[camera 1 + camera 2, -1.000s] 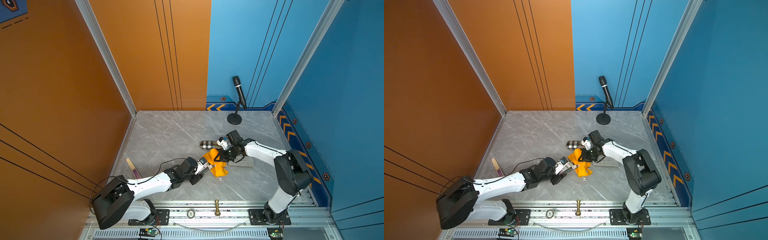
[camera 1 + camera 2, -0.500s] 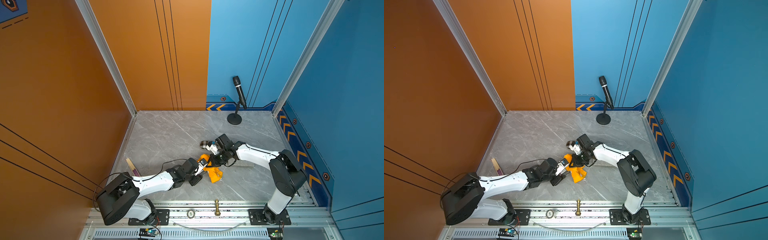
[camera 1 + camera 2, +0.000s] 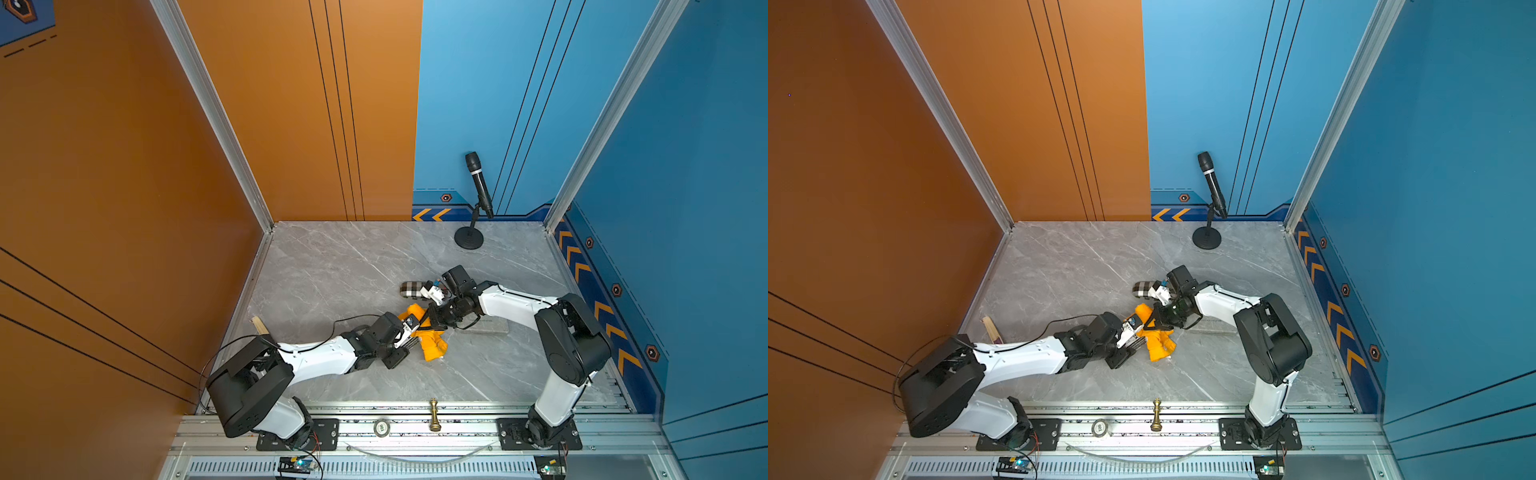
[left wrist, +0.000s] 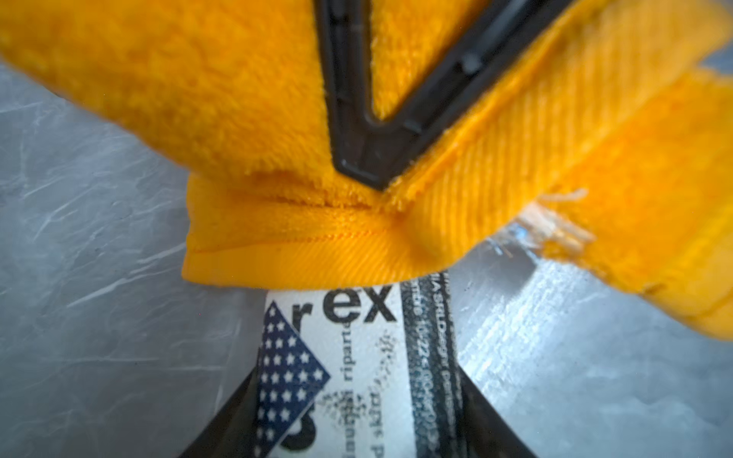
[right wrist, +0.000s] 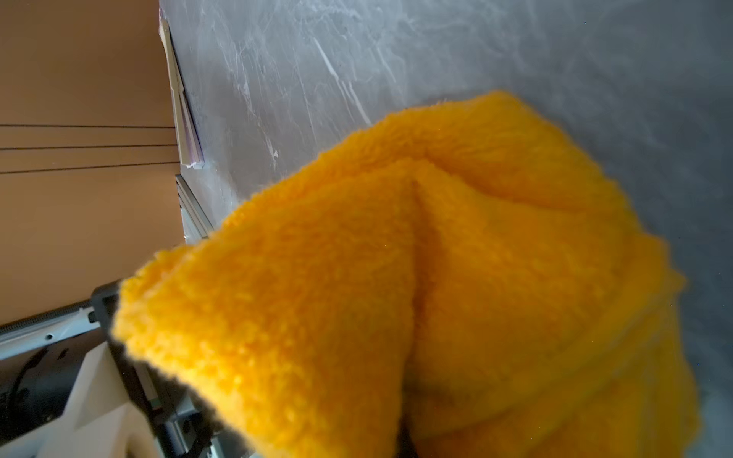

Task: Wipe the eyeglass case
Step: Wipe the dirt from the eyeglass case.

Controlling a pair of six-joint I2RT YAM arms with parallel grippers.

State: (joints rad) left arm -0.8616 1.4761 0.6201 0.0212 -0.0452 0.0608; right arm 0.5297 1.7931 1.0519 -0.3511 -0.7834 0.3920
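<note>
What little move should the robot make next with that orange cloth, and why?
Probably the right gripper, shut on the fluffy orange cloth, should drag it a little way along the white newsprint-patterned eyeglass case, toward the left gripper holding it. The cloth covers only the case's far end; the printed face nearer the left gripper lies uncovered.

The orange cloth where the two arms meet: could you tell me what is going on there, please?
The robot is partway through wiping. The left gripper is shut on the eyeglass case, a white one with printed lettering, near the middle of the marble table. The right gripper is shut on the orange cloth, and in the left wrist view a hemmed edge of it lies across the case's far end. A checked item lies untouched behind the right gripper.
</note>
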